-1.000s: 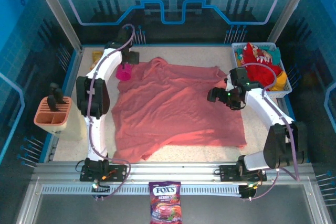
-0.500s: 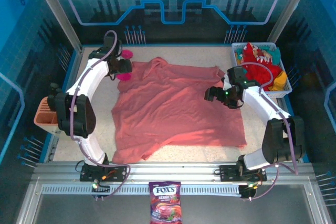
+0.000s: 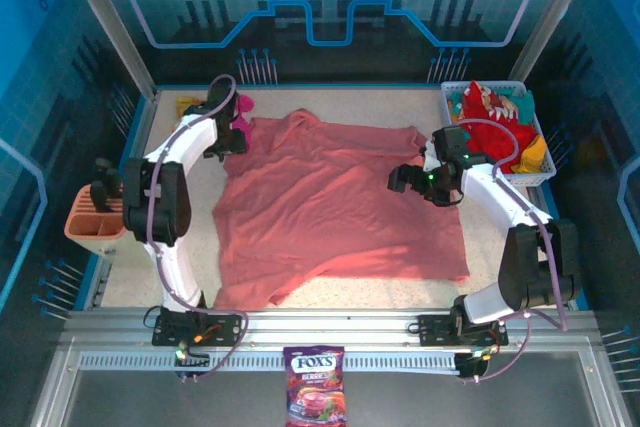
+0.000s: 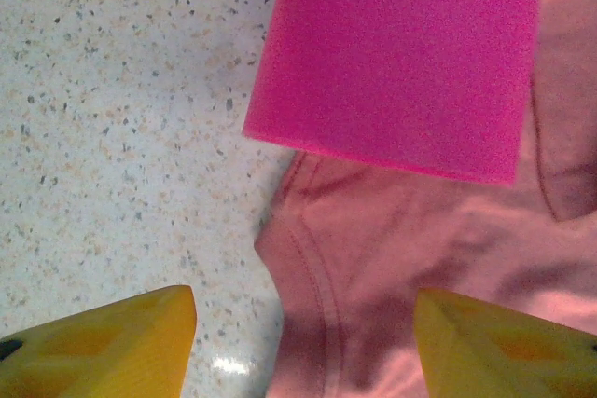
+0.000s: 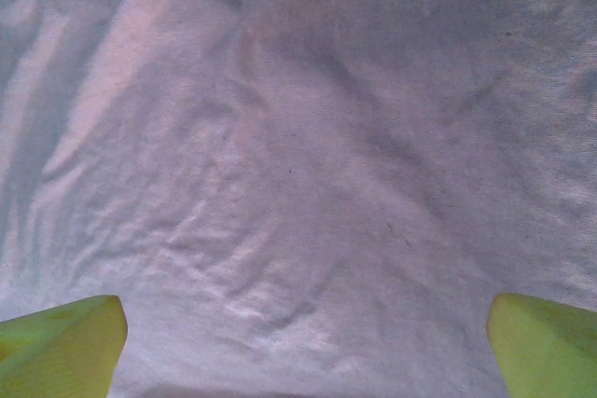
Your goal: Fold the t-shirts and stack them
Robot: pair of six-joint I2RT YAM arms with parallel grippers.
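1. Salmon-pink t-shirt (image 3: 340, 202) lies spread at counter (image 3: 370, 107) centre.
2. Red t-shirt (image 3: 488, 107) sits in far-right basket (image 3: 515, 85).
3. Left pincer (image 4: 303, 323): fingers apart over the hem, beside magenta goblet (image 4: 401, 53).
4. Right pincer (image 5: 303, 323): fingers apart above the salmon-pink cloth.

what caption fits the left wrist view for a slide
Left gripper open over the edge of the salmon-pink t-shirt, magenta goblet just beyond, speckled table alongside

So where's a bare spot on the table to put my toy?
Bare table runs behind the pink shirt along the back wall, and between its right edge and the right arm. Crowded: far-left corner, with the left hand and goblet.
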